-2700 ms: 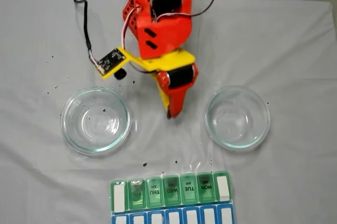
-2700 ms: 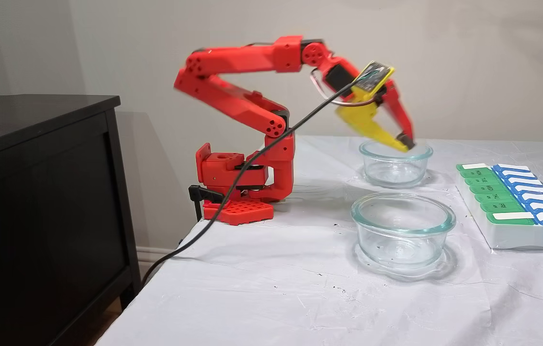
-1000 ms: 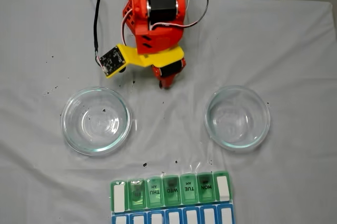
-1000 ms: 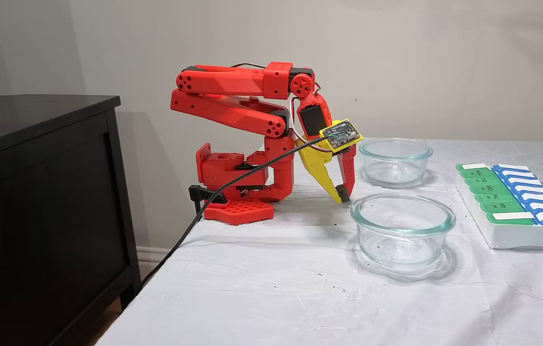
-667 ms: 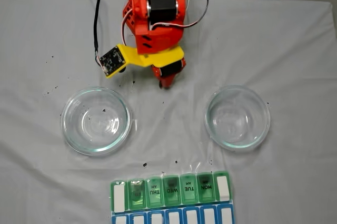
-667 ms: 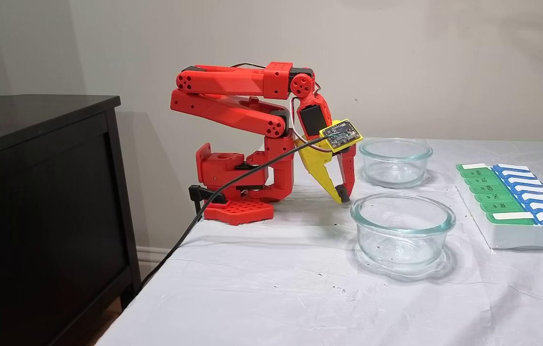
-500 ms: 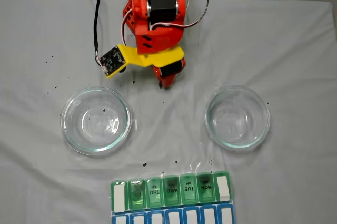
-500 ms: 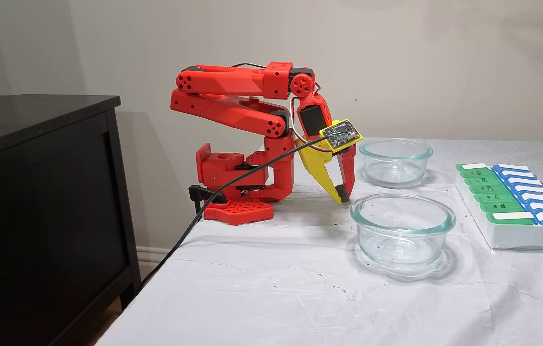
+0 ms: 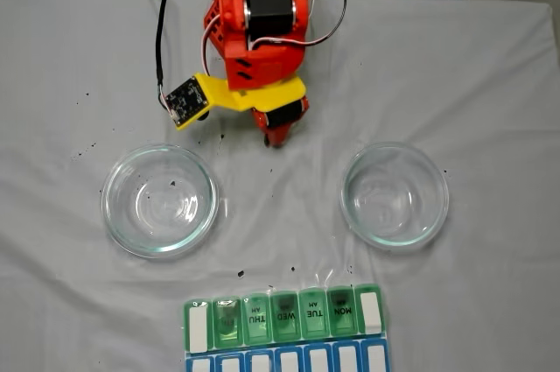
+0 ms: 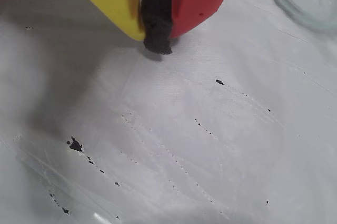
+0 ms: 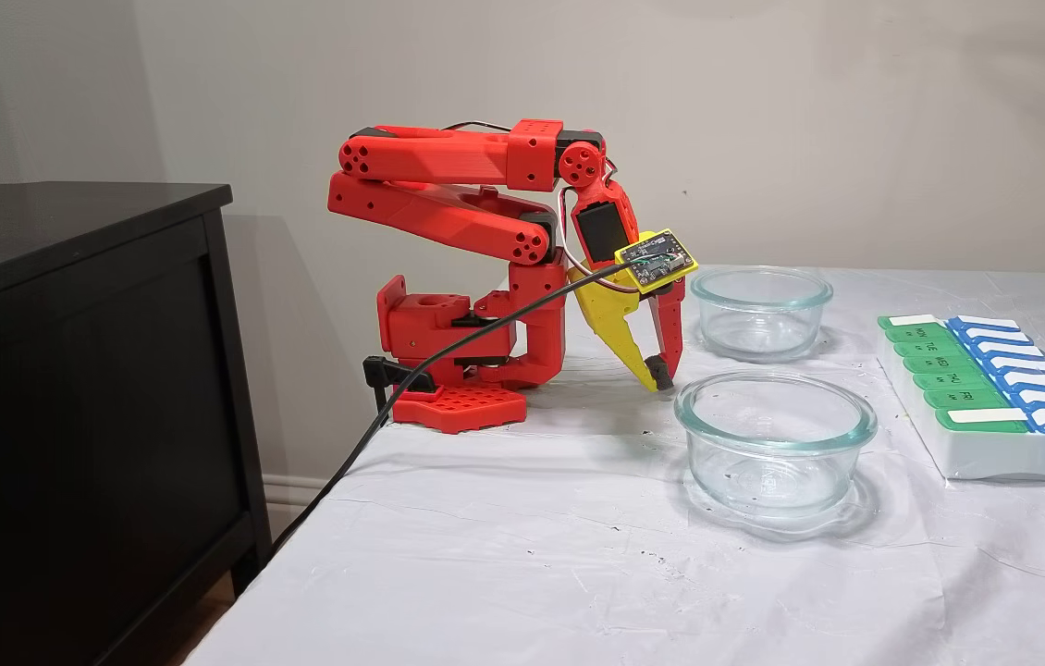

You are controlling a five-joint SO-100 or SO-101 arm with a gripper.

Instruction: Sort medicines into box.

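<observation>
1. The box [image 9: 284, 318] sits at the bottom edge of the surface [image 9: 472, 74] in a fixed view, green lids reading THU, WED, TUE, MON, with a blue row below them.
2. Can't make out any of the little balls; whether they're under the lids is too small to tell.
3. Two clear glass dishes sit apart on either side above the box: one left [image 9: 159, 200], one right [image 9: 395, 195], both looking bare inside.
4. The pincer [image 10: 156, 26] is closed, yellow and red fingers pressed together on their dark pad, holding nothing, tip just above the white cloth.
5. From the side, the red arm [image 11: 448, 185] is folded up, pincer pointing down near the closer dish [image 11: 775, 442].
</observation>
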